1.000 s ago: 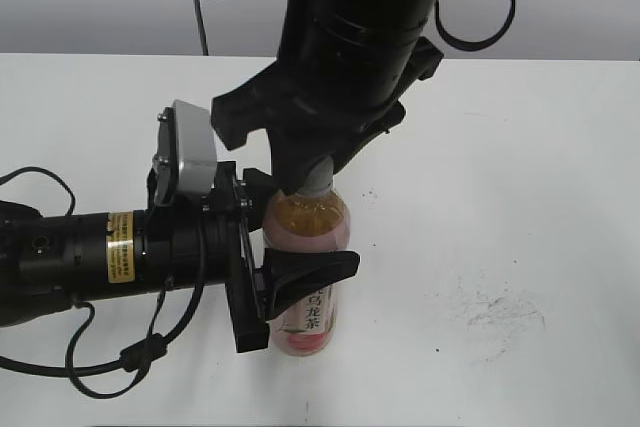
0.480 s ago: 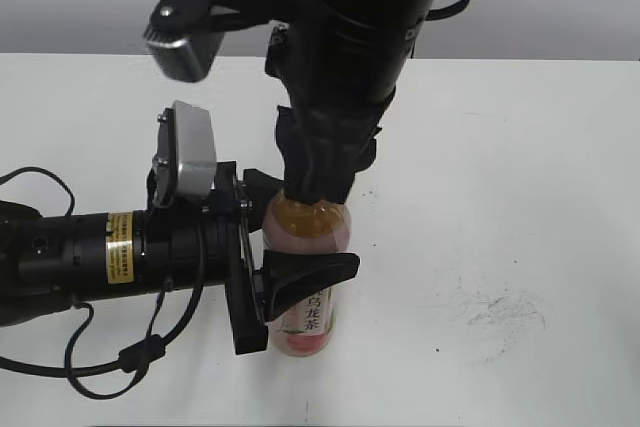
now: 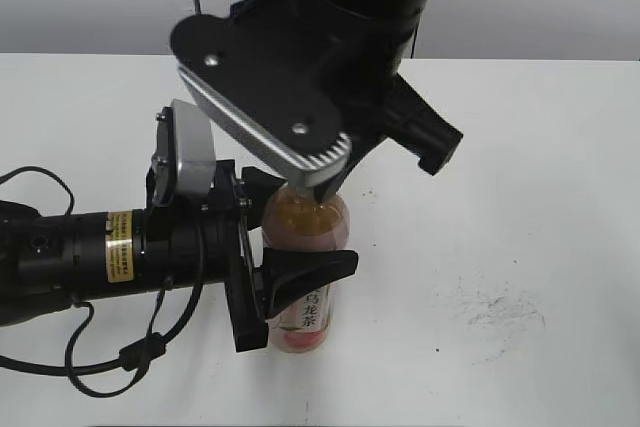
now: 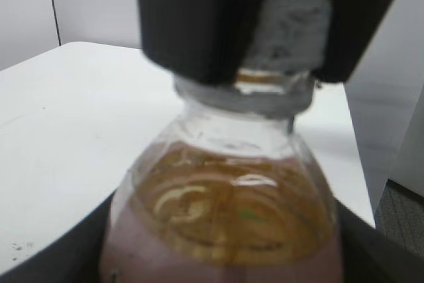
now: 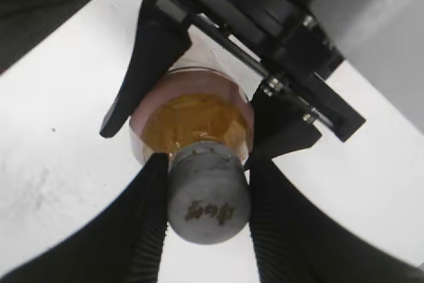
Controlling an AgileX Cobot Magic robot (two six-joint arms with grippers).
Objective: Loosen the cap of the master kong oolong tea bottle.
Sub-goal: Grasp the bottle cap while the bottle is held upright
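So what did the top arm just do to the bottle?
The right gripper, with its jaws squeezed onto the cap, turned around over the last second, so its wrist camera swung to the front. The left gripper kept gripping the tea bottle, which stayed upright in the same spot.

Bottle upright on table, cap between right fingers.

Pretty even, bright indoor light, only soft shadows on the white table. Left wrist view is blurry up close, with small glare spots on the bottle; the exterior view's sharp.
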